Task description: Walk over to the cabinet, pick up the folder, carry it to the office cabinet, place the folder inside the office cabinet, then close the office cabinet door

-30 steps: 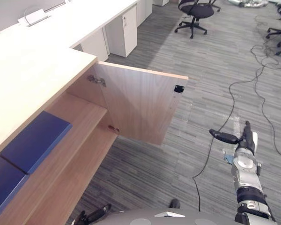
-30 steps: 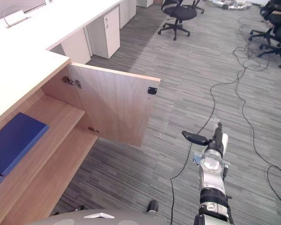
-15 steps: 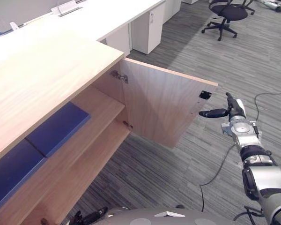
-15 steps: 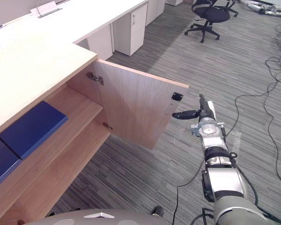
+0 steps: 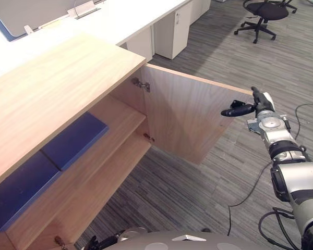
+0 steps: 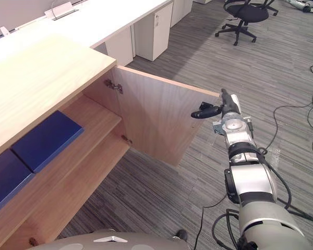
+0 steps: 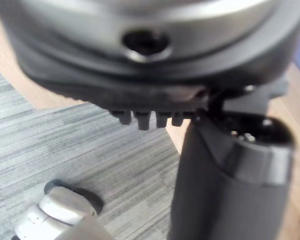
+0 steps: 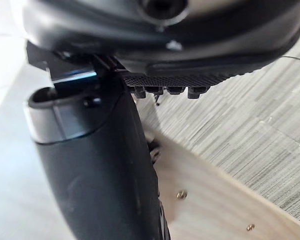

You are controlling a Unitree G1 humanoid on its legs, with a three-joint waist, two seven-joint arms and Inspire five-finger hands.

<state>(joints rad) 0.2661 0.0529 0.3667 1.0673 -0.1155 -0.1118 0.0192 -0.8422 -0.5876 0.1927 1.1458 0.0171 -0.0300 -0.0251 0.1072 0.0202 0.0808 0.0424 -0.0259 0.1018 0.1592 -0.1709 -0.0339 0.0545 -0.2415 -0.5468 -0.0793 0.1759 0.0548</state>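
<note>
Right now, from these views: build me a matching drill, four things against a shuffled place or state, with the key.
Things
1. cabinet door
2. blue folder nearer the door
3. right robot hand
4. office chair

Place or state
A. on the carpet, far back
B. flat on the cabinet shelf
C. standing open
D. by the door's free edge

Pairs: 1-C, 2-B, 3-D, 4-A

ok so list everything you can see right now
cabinet: 1, light wood, on the left, open
door: 1, light wood, swung out over the floor
folders: 2, blue, side by side on the upper shelf
desk: 1, white, behind the cabinet
drawer units: at least 2, white, under the desk
chairs: at least 2, black, far right
floor: grey carpet
right hand: dark, open, at the door's free edge
left hand: dark, low beside the cabinet
</note>
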